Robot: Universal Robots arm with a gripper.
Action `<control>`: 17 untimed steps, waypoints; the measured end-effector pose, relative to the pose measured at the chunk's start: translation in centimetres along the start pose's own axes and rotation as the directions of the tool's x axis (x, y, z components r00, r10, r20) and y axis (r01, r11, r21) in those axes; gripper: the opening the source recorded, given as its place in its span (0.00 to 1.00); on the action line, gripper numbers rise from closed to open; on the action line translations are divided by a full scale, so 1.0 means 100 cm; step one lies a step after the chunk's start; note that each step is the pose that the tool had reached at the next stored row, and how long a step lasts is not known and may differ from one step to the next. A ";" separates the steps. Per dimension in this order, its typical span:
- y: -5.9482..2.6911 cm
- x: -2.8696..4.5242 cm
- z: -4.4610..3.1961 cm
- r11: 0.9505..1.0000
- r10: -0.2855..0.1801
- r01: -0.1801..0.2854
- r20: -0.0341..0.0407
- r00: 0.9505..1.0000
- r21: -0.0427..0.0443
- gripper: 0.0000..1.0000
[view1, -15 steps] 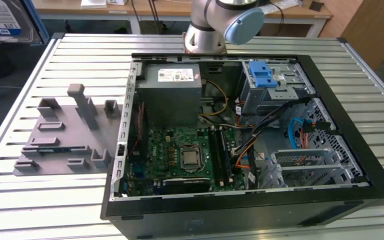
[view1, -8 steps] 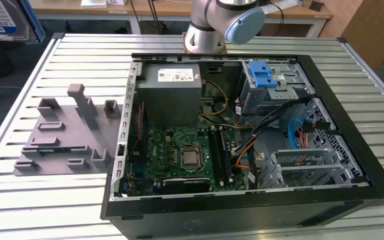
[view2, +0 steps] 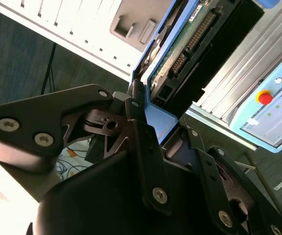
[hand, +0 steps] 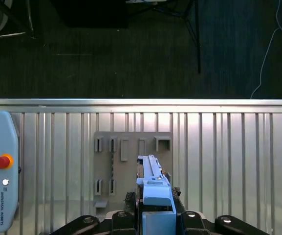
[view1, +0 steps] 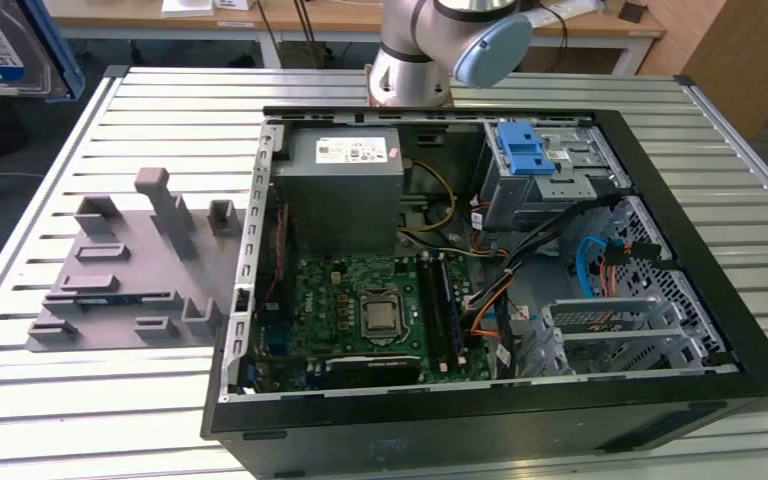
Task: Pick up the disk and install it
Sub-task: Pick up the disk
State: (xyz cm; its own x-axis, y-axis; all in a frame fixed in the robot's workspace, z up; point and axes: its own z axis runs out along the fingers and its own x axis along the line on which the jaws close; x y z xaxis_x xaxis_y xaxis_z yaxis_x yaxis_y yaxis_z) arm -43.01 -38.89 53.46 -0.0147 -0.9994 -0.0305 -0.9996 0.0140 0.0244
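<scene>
End effector (hand: 153, 218) gripping disk (hand: 150, 174), slatted metal table (hand: 228, 161), dark floor (hand: 131, 58).

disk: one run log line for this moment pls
gripper: shut on disk | disk: held edge-on above grey fixture | computer case: open, disk not in it

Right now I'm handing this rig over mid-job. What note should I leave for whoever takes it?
Pincer: shut on the disk, gripping it edge-on by its blue bracket.
Disk: held in the air, off the table; the first wrist view suggests it is above the grey fixture.
Done: pickup.
Left: install. The disk is not yet in the open case.
</scene>
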 end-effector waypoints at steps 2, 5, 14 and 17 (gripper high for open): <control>-0.0040 0.0027 -0.0002 1.000 0.000 0.000 0.000 1.000 -0.001 0.36; -0.0106 0.0064 -0.0005 1.000 0.000 0.000 0.000 1.000 -0.003 0.36; -0.0371 0.0154 -0.0014 1.000 0.000 0.000 0.000 1.000 -0.008 0.36; -0.0456 0.0183 -0.0017 1.000 0.000 0.000 0.000 1.000 -0.009 0.36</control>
State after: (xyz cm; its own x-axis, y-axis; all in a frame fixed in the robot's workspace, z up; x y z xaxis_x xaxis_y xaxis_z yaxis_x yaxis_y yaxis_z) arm -38.48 -40.79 53.46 -0.0150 -0.9994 -0.0302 -0.9993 0.0140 0.0336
